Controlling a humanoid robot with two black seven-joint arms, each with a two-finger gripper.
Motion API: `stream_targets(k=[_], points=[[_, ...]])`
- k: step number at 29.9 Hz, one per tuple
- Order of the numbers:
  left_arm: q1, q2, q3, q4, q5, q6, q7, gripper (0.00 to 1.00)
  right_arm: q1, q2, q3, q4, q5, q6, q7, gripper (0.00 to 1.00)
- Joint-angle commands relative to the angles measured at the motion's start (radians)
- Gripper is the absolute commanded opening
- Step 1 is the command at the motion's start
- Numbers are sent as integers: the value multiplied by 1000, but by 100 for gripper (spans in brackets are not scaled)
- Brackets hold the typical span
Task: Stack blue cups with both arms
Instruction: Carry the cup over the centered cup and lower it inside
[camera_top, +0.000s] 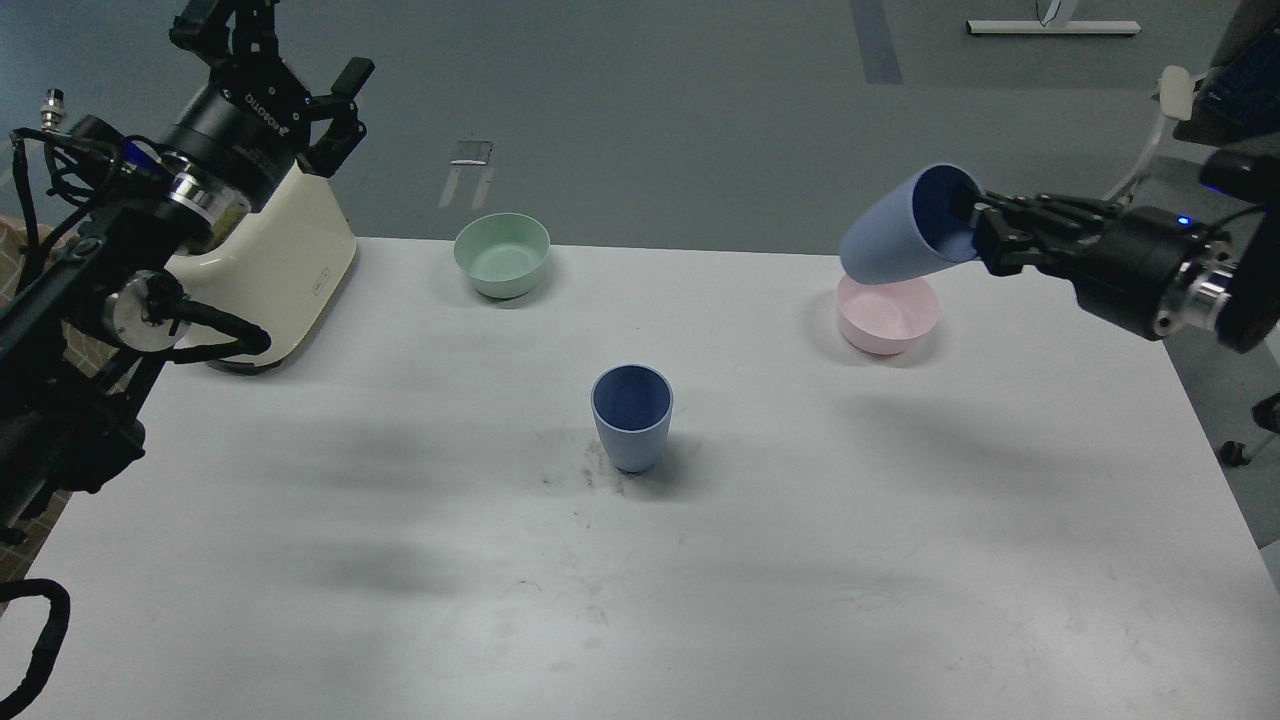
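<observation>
The right gripper (978, 232) pinches the rim of one blue cup (900, 232), tipped on its side in the air over the pink bowl (888, 315), while the second cup (632, 415) stands upright mid-table. To stack cleanly, the held cup wants turning base-down and centring over that open mouth before lowering. The left gripper (300, 70) hangs empty, jaws spread, near the cream appliance (275, 270); how deep the right fingers reach inside the rim is hard to make out.

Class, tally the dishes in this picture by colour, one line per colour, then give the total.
Blue cups: 2, one standing upright on the table, one held tilted in the right gripper
Mint-green bowl: 1
Pink bowl: 1
Total: 4
</observation>
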Motion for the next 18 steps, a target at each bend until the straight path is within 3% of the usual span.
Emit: stream_targets(k=[1, 7, 18], points=[[0, 6, -1, 2, -30, 2, 1, 97, 117, 89, -154, -14, -5, 0, -31, 0], [0, 11, -1, 2, -42, 2, 1, 97, 193, 181, -299, -57, -11, 0, -62, 0], [0, 2, 0, 2, -42, 3, 1, 98, 231, 261, -373, -122, -67, 0, -62, 0]])
